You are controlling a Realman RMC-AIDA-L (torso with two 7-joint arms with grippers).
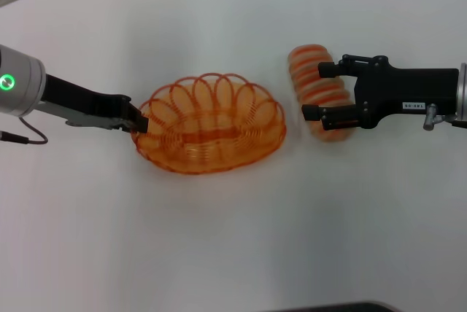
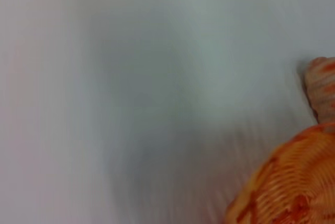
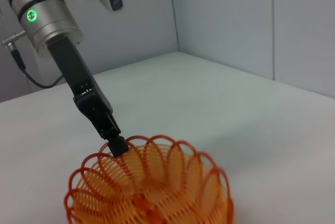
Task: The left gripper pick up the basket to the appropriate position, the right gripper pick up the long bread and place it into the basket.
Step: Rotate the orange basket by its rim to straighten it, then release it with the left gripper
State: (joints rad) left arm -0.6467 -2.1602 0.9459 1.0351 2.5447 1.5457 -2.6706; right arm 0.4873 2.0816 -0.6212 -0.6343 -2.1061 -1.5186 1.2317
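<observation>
One basket (image 1: 211, 126), left gripper (image 1: 139, 124) pinching its rim; long bread (image 1: 317, 90) outside.

1 basket (image 1: 211, 124), 1 long bread (image 1: 315, 87), 2 grippers

- The left wrist view is smeared throughout; only a corner of the basket (image 2: 293, 182) and a cut-off end of the long bread (image 2: 322, 88) show at its edge.
- In the right wrist view the basket's (image 3: 152, 187) near part is cut off by the frame edge.
- In the head view the right gripper (image 1: 330, 92) straddles the long bread (image 1: 315, 87), hiding part of its right side.
- The left gripper's (image 1: 140, 124) fingertips merge with the basket's (image 1: 211, 126) left rim loops, so their hold is hard to read.
</observation>
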